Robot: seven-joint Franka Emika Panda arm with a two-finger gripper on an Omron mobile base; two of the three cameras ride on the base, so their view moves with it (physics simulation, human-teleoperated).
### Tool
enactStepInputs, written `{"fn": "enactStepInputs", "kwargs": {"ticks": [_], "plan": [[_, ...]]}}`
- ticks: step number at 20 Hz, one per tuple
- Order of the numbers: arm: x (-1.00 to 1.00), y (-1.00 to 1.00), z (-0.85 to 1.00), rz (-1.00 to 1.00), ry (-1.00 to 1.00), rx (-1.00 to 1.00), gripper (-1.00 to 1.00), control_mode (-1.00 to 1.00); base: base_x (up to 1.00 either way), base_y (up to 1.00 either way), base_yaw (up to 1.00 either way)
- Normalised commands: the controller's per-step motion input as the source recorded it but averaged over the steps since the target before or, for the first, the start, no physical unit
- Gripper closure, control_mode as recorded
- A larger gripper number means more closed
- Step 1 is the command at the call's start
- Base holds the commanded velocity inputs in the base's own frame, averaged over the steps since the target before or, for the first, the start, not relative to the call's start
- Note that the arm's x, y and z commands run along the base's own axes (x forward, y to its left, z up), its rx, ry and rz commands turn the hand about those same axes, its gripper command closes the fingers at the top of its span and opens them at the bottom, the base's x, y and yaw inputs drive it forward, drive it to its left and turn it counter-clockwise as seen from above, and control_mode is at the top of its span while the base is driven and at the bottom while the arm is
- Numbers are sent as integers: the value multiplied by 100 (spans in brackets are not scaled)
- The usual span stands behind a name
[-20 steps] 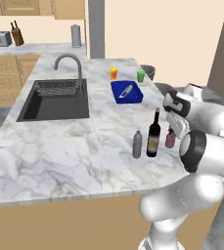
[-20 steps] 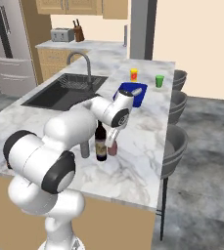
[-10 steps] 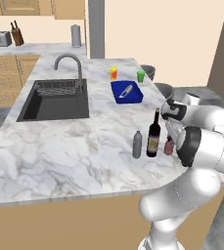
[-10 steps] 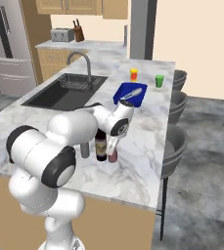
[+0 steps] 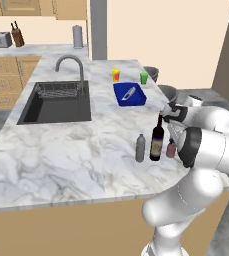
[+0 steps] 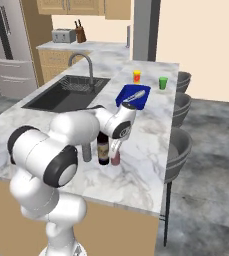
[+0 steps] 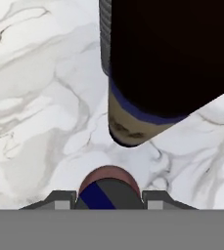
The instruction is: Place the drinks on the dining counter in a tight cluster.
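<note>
In the left base view, right of centre on the dining counter (image 5: pixel 61 160), three drinks stand upright close together: a small grey bottle (image 5: pixel 140 148) at the left, a tall dark wine bottle (image 5: pixel 157 140) with a pale label in the middle, and a smaller reddish bottle (image 5: pixel 171 148) with a dark cap at the right, half hidden by the arm. The gripper (image 5: pixel 170 131) hangs over the reddish bottle; its fingers cannot be made out here. Compared with a second ago, the wrist has dropped lower and that bottle has moved with it, while the other two bottles stand as before. In the right base view the cluster sits in the middle of the frame, grey bottle (image 6: pixel 87 151), wine bottle (image 6: pixel 103 149), reddish bottle (image 6: pixel 115 158) from left to right, with the gripper (image 6: pixel 115 148) right above the last. In the hand view the reddish bottle (image 7: pixel 109 193) lies at bottom centre, clasped between the two fingertips (image 7: pixel 59 199), and the wine bottle (image 7: pixel 167 63) looms dark at upper right.
</note>
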Motion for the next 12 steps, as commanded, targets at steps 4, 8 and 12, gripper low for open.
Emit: {"fn": "enactStepInputs", "kwargs": {"ticks": [4,8,12], "plan": [[19,0,-6,0,0,0,100,-100,0,0,0],[17,0,-27,0,0,0,100,-100,0,0,0],[9,0,-28,0,0,0,100,-100,0,0,0]]}}
